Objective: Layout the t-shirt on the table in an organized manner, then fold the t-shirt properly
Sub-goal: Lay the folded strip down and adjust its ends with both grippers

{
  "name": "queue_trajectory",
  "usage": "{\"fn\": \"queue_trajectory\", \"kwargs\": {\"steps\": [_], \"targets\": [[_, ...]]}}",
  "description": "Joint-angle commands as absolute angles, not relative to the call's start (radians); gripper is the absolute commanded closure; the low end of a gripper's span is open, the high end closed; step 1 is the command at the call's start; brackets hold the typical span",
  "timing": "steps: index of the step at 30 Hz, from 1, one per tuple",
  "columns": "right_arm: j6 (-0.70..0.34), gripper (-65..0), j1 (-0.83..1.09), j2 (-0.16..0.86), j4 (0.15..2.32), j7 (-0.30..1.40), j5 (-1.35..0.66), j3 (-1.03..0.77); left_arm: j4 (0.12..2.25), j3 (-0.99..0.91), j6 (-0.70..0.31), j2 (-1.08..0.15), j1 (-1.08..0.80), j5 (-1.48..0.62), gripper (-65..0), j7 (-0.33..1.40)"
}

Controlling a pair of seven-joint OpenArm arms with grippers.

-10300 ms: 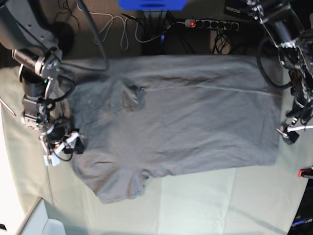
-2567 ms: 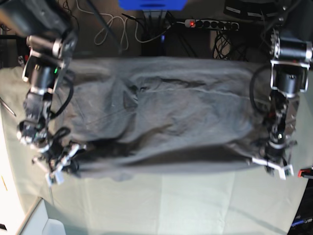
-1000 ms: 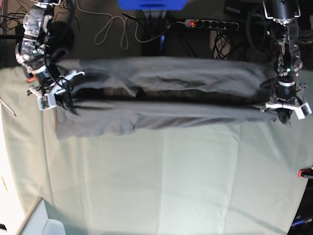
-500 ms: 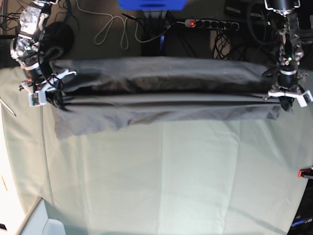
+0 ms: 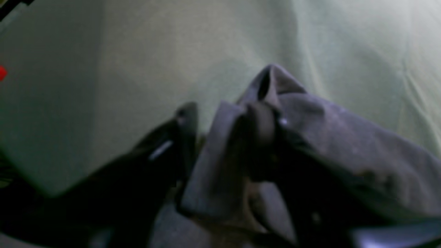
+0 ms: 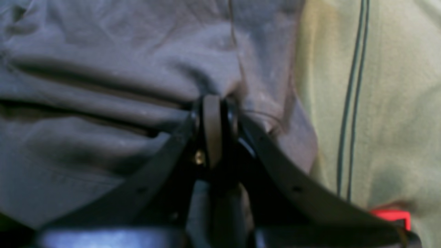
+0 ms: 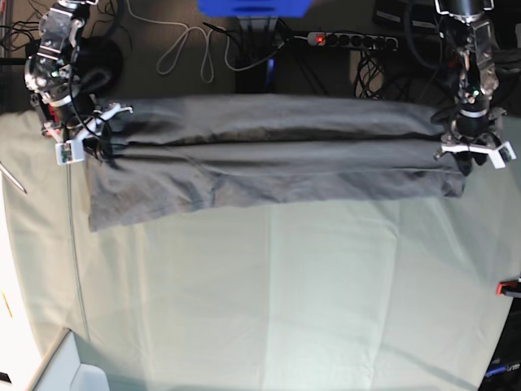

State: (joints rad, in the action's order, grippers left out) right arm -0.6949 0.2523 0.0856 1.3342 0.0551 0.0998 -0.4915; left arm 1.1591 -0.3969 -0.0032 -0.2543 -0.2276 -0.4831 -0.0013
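Observation:
The grey t-shirt (image 7: 269, 163) lies folded lengthwise in a long band across the far part of the table (image 7: 269, 301). One sleeve end hangs lower at the left (image 7: 122, 204). My right gripper (image 7: 80, 140) is shut on the shirt's left end. In the right wrist view its closed fingertips (image 6: 212, 103) pinch a bunched fold of the shirt (image 6: 103, 69). My left gripper (image 7: 476, 153) is opening at the shirt's right end. In the left wrist view the gripper (image 5: 224, 120) has a grey fold (image 5: 327, 137) between its dark fingers (image 5: 182, 117), just above the green cloth (image 5: 137, 51).
A power strip (image 7: 350, 39), loose cables (image 7: 183, 45) and a blue object (image 7: 252, 6) lie beyond the far edge. A red clamp (image 7: 509, 287) sits at the right edge, and another shows in the right wrist view (image 6: 392, 215). A white box (image 7: 69, 366) is at the near left corner.
Both grippers moved toward the far edge with the shirt's held edge. The shirt went from a raised, stretched fold to lying flatter, doubled over lengthwise.

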Motion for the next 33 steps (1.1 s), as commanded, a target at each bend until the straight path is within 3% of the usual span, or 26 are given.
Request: {"fn": "queue_trajectory", "kwargs": {"steps": [1, 6, 9, 17, 33], "targets": [[-0.698, -4.0, 0.248, 0.099, 1.349, 0.035, 0.09, -0.496, 1.171, -0.403, -0.004, -0.263, -0.226, -0.484, -28.2, -0.03], [-0.698, -19.6, 0.28, 0.105, 1.383, 0.033, 0.088, -0.496, 1.181, -0.41, -0.004, -0.243, -0.242, -0.484, -29.9, -0.03], [-0.698, -24.1, 0.311, 0.101, 1.455, 0.031, 0.084, -0.501, 1.196, -0.41, -0.004, -0.243, -0.254, -0.484, -30.2, -0.03], [-0.698, -25.2, 0.325, 0.071, 1.573, 0.036, 0.082, -0.507, 1.196, -0.412, -0.005, -0.248, -0.248, -0.484, -30.3, -0.031], [-0.698, -25.2, 0.325, 0.019, 1.566, 0.038, 0.09, -0.453, 1.129, -0.403, -0.005, -0.232, -0.226, -0.484, -31.1, -0.03]]}}
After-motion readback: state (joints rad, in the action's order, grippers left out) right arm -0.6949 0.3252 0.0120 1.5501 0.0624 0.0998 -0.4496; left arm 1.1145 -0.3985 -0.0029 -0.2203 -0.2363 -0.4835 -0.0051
